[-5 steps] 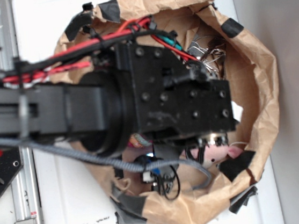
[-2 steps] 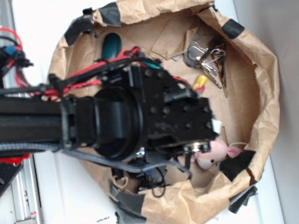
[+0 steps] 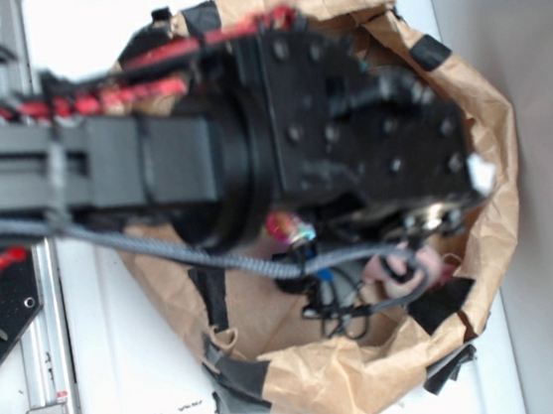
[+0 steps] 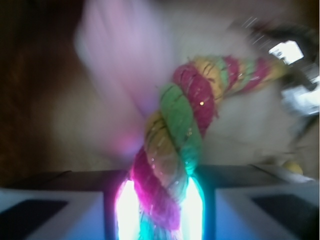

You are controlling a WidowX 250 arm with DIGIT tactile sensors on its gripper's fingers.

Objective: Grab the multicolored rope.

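Note:
In the wrist view the multicolored rope (image 4: 175,130) of red, yellow and green twisted strands runs up from between my jaws and bends to the right. My gripper (image 4: 159,200) is shut on its lower part, with lit fingertips (image 4: 125,205) on both sides of it. In the exterior view my black arm (image 3: 348,129) covers most of the brown paper bag (image 3: 464,96). Only a small colourful bit of the rope (image 3: 289,229) shows under the arm. The jaws themselves are hidden there.
A pink plush toy (image 3: 404,270) lies at the bag's lower right, and shows as a pink blur (image 4: 120,55) behind the rope. Shiny metal clips (image 4: 295,75) are at the right. Black tape patches (image 3: 437,304) and loose cables (image 3: 337,300) sit along the bag's lower rim.
My arm has swung right and looks larger, nearer the camera. The metal clips and yellow tip seen in the bag before are now hidden under it.

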